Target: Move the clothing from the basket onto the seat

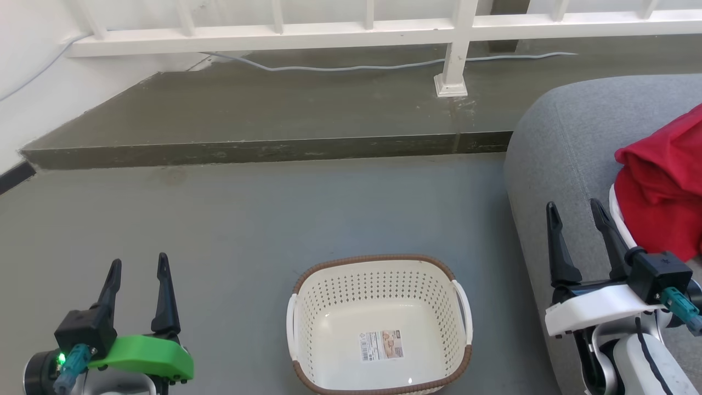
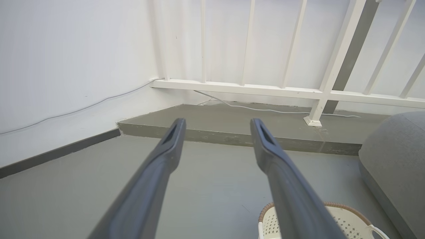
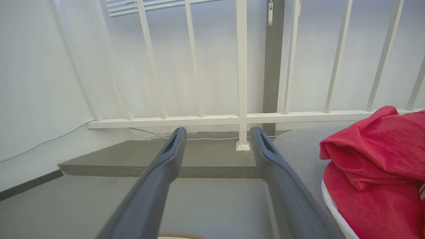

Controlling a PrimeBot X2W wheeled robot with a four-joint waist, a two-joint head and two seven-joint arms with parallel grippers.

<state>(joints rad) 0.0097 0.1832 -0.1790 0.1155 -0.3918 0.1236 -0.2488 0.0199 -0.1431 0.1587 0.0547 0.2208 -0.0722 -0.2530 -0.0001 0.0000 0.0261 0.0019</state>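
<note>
The right gripper (image 1: 572,204), its long dark fingers spread apart and holding nothing, hovers right of the small cream perforated plastic basket (image 1: 378,285). It is just beside the bright red, white-trimmed clothing (image 1: 663,197), which is heaped on the large grey upholstered seat (image 1: 559,153). The left gripper (image 1: 139,260), equally parted, hangs left of the basket, whose label sticker (image 1: 381,345) shows from the head view, while the right wrist view catches just its brown rim.

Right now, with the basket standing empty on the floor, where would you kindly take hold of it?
Probably its left white handle, with the open left claw coming straight down from above: the basket stands upright, its mouth upward, and that handle bows out from the wall nearest that claw.
</note>
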